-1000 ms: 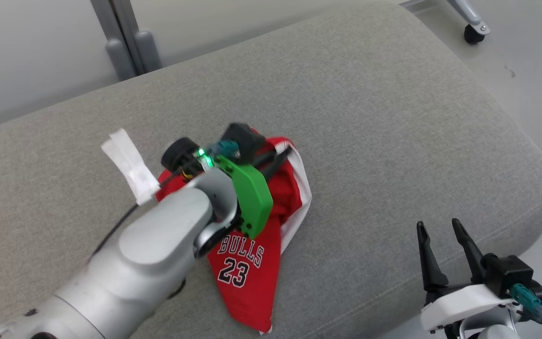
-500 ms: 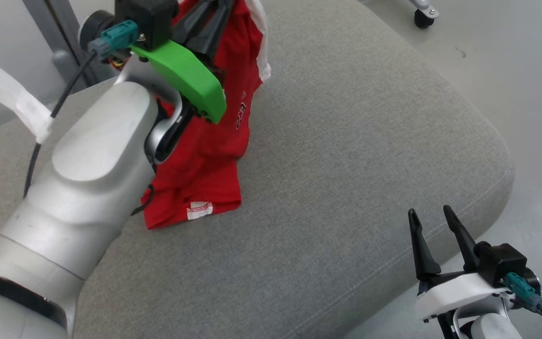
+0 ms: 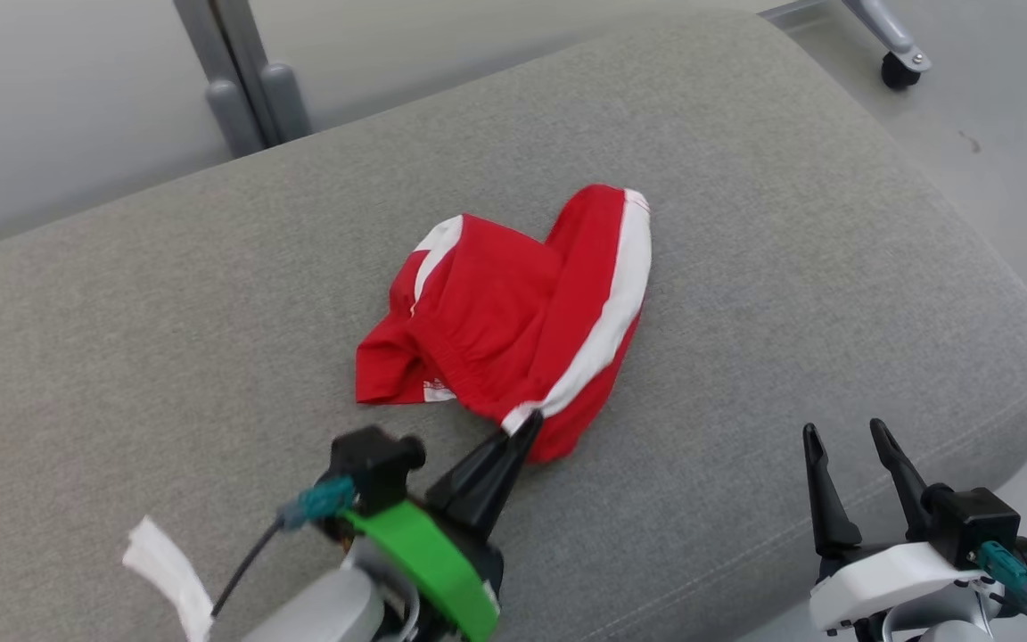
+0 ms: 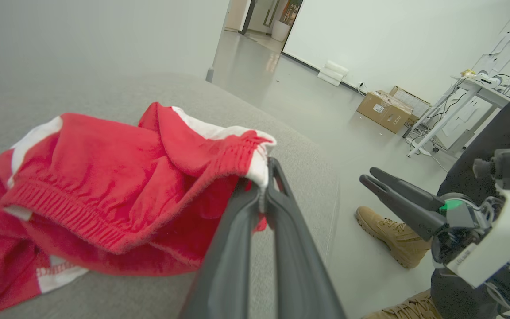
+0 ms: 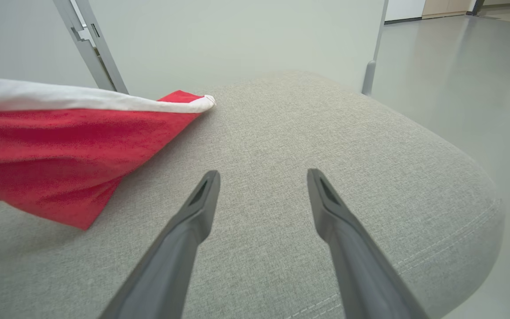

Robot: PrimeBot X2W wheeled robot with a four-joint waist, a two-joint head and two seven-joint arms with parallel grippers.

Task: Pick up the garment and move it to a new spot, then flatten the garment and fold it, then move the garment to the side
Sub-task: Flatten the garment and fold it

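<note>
On the cushion (image 3: 745, 223), the garment (image 3: 513, 330) lies again, left hand (image 3: 529, 424) gripping.

The garment (image 3: 513, 330) is red with 1 broad white stripe and white trim, its white edge between the black jaws of the left gripper (image 3: 527, 428). The cushion (image 3: 745, 223) beneath is flecked grey. Behind those jaws sits a green plate (image 3: 429, 562); behind the black jaws of the right gripper (image 3: 841, 428), a white plate (image 3: 879, 580).

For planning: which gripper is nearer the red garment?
Left. The left gripper grips the garment at its near edge; the right gripper hovers open, apart, at its right.
</note>
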